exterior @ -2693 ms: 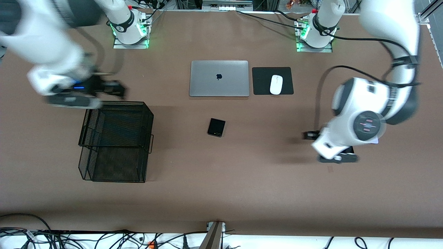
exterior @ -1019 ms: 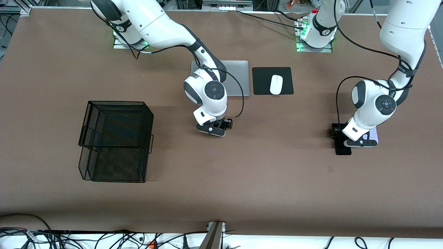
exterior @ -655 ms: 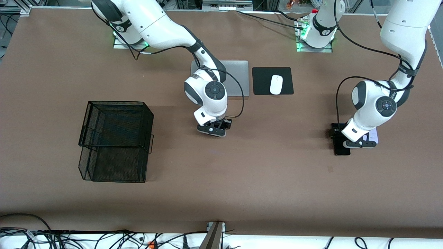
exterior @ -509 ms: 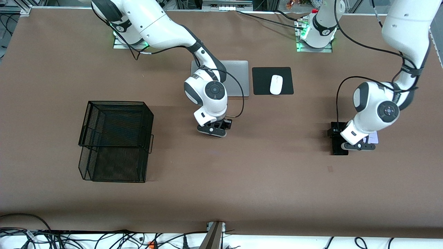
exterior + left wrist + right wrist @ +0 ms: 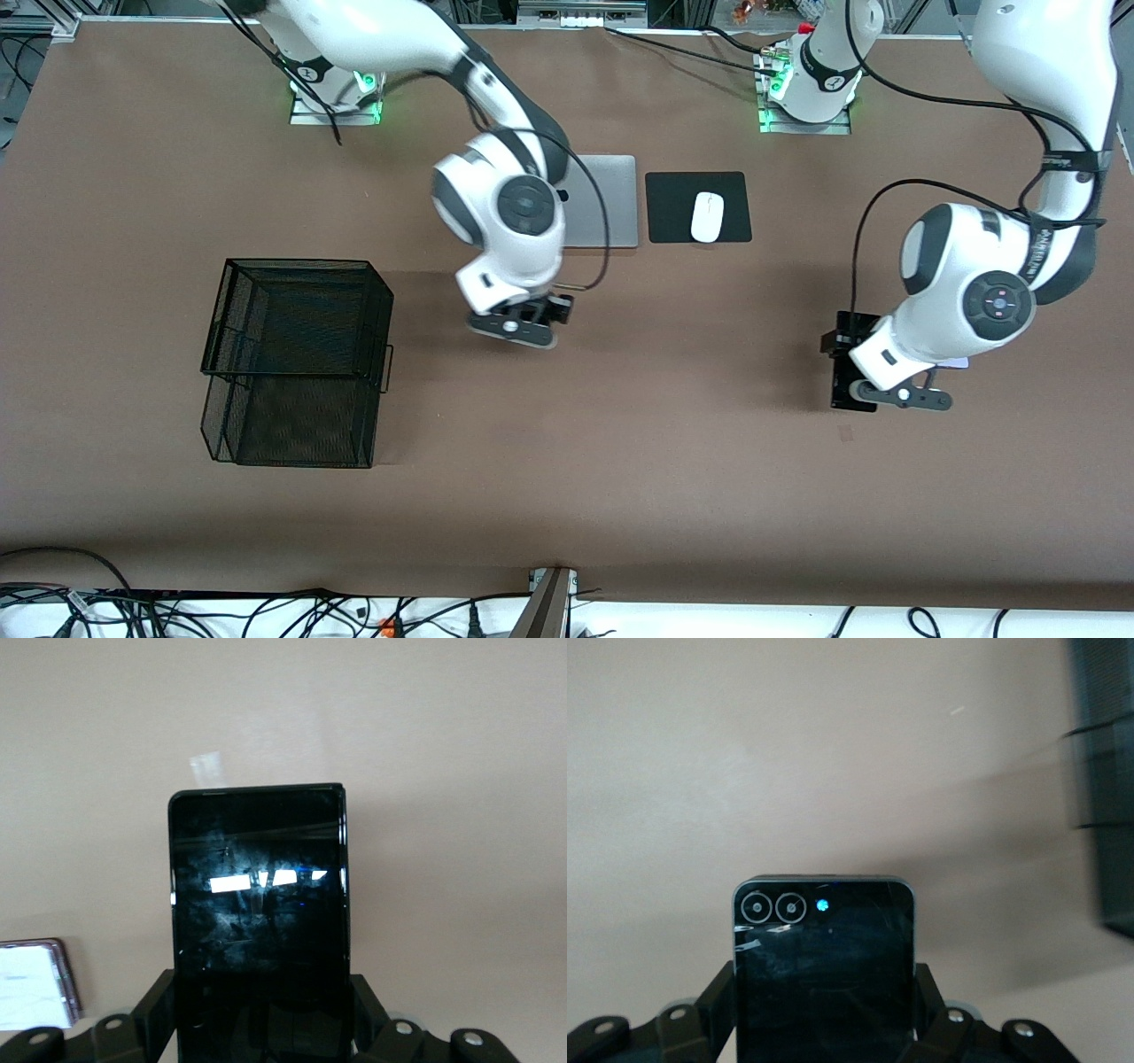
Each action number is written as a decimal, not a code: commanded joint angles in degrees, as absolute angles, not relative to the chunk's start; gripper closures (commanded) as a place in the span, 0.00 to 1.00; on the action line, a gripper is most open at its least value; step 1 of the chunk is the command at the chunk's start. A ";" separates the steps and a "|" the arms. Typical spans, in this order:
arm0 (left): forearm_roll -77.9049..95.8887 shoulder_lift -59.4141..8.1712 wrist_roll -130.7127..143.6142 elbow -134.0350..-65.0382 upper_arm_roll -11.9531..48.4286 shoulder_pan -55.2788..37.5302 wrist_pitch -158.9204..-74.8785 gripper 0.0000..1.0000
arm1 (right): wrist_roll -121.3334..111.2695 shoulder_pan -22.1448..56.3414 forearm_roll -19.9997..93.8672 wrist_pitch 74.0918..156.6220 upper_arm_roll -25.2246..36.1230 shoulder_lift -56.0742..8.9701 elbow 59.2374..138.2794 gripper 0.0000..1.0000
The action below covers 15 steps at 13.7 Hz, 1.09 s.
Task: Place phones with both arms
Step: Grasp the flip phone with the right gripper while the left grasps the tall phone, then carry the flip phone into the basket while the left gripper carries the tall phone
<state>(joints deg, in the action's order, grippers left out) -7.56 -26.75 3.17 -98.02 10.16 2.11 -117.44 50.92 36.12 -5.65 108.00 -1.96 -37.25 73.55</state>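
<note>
My right gripper (image 5: 532, 317) is shut on the small squarish black phone (image 5: 824, 966) and holds it in the air over the table's middle; in the front view the hand hides the phone. In the right wrist view the fingers (image 5: 719, 1001) clamp its two sides. My left gripper (image 5: 858, 374) is shut on the long black slab (image 5: 850, 359) and holds it lifted over the table at the left arm's end. The slab stands in the middle of the left wrist view (image 5: 257, 904). The white/lilac phone (image 5: 31, 983) lies on the table below, mostly hidden under the left arm in the front view (image 5: 959, 361).
A black wire basket (image 5: 297, 354) stands toward the right arm's end of the table; it also shows blurred in the right wrist view (image 5: 1103, 771). A silver laptop (image 5: 607, 204) and a white mouse (image 5: 707, 216) on a black pad (image 5: 673, 208) lie near the bases.
Both grippers came down onto their phones, closed and have risen with them. The right one has shifted toward the basket with the small black phone; the left one has lifted the slab off the table.
</note>
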 commanded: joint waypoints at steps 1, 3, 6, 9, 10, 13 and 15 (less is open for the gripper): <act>-7.12 -27.07 3.34 -96.15 9.93 1.41 -116.02 0.76 | 38.63 29.38 -2.99 100.74 -1.85 -29.38 77.51 0.72; -5.90 -27.07 3.34 -95.54 11.76 1.06 -116.02 0.76 | 27.56 24.02 -2.29 99.06 -0.45 -23.06 83.20 0.73; -3.52 -28.73 4.56 -93.97 16.34 -1.74 -116.63 0.76 | 12.62 21.18 -1.41 100.98 7.34 -15.14 93.75 0.74; -3.43 -33.56 13.14 -89.93 16.44 -10.25 -119.17 0.73 | 0.92 21.18 -0.09 109.83 15.71 -12.05 104.03 0.75; -3.43 -35.40 18.84 -88.69 16.44 -13.24 -120.75 0.73 | -1.64 21.18 0.61 113.78 17.47 -12.13 107.11 0.74; -3.96 -44.19 35.11 -82.28 16.00 -24.15 -131.10 0.69 | -4.57 20.40 3.25 123.46 18.37 -15.11 112.84 0.74; -3.96 -47.45 40.76 -81.21 15.91 -27.49 -136.29 0.69 | -4.57 19.95 3.51 124.45 18.37 -16.69 112.85 0.74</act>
